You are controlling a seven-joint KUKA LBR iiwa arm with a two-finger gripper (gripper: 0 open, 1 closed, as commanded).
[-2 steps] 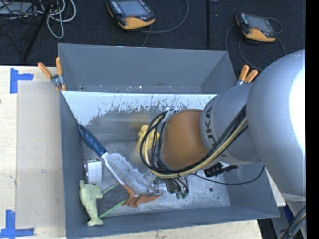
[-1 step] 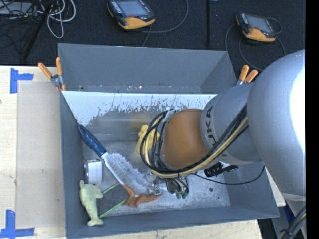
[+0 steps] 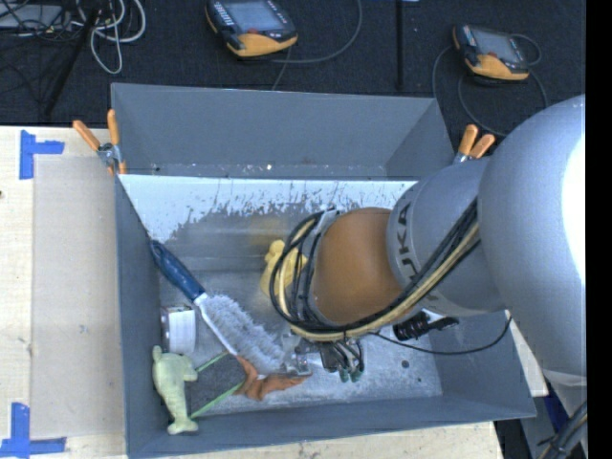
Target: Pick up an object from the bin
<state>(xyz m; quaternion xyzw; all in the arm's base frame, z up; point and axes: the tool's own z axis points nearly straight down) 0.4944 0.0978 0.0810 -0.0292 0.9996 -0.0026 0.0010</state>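
- The silver arm (image 3: 535, 237) with its orange wrist cover (image 3: 354, 266) is nearest the camera and reaches down into the grey bin (image 3: 287, 142).
- The gripper (image 3: 330, 360) hangs low just past the bristle end of the blue-handled brush (image 3: 225, 318). Whether it is open or closed I cannot tell, and nothing is visibly held.
- The brush lies slantwise on the bin floor and looks the likeliest pick. It is probably light, with a stiff handle and soft, yielding white bristles, so the hard neck below the bristles would give the firmest hold.
- A small orange-brown piece (image 3: 273, 384) lies just below the brush's bristle end.
- A pale green toy figure (image 3: 175, 385) and a white cylinder (image 3: 180, 328) lie left of the brush, and a yellow thing (image 3: 275, 256) above it.
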